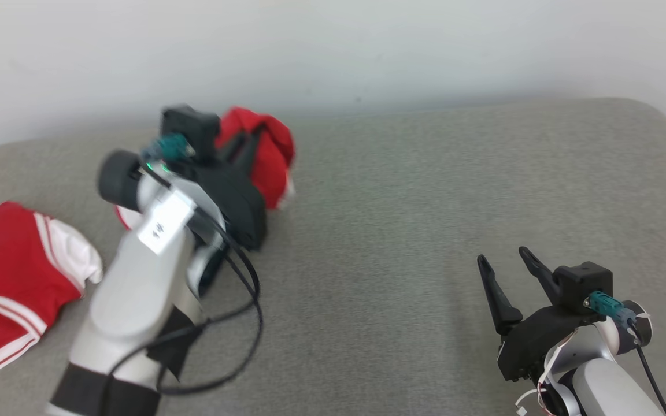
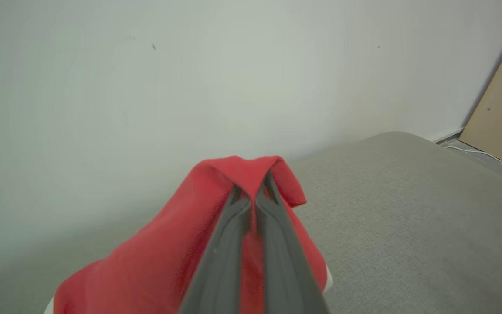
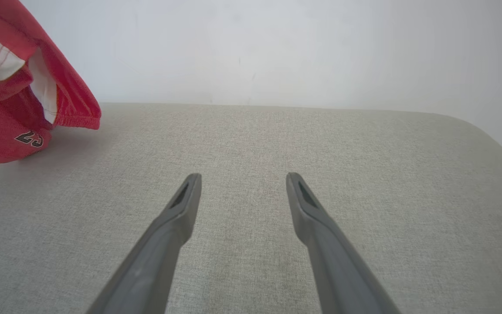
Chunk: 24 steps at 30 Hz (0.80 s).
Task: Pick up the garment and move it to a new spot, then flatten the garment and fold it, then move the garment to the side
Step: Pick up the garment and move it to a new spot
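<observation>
In your head view the left arm is smeared with blur and covers much of the garment, so you cannot tell where its cloth ends. The red-and-white cloth beside it is cut off by the left edge.

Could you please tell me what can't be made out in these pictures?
Left wrist view: the fingers of the left tool cover the pinched fold of the garment; its lower part runs off the bottom edge.
Head view: the left tool is blurred; the forearm hides whether the jersey, cut by the left edge, joins the garment.
Right wrist view: the garment runs off the top left corner.
</observation>
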Tool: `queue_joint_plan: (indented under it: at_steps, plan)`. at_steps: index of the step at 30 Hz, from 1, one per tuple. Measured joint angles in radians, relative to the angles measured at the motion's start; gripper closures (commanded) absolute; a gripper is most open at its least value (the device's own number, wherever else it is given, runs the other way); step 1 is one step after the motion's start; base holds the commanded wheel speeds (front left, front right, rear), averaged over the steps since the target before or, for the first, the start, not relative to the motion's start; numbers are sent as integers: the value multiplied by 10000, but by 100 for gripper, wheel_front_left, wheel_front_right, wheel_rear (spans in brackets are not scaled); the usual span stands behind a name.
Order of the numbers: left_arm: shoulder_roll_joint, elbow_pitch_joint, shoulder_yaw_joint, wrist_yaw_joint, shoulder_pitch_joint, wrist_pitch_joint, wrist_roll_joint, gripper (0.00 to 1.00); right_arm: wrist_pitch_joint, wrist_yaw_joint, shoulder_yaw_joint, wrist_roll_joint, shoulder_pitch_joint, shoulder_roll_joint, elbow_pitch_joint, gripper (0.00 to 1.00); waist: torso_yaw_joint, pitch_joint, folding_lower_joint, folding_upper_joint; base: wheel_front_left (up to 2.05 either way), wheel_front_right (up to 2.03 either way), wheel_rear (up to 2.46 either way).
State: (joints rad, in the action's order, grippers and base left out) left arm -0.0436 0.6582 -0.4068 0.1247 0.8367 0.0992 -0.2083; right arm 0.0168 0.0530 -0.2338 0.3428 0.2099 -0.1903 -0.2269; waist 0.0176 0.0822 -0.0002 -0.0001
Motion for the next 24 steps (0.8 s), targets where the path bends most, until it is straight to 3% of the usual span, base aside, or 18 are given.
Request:
queue_joint_plan:
  at_steps: [11, 17, 24]
  plan:
    - [94, -1822, -2090, 0, -1789, -232, -1183, 100, -182, 44, 205, 92, -401, -88, 19, 0, -928, -360, 1, 0, 0, 0, 0]
    - [69, -2065, -2773, -2, -2783, -33, -1390, 100, -259, 84, 272, 104, -405, -115, 132, 0, -1048, -248, 2, 1, 0, 0, 0]
    - [8, -2395, -4612, -307, -3549, -31, -2533, 100, -267, 84, 221, 107, -360, -104, 96, 0, -1061, -117, 3, 1, 0, 0, 0]
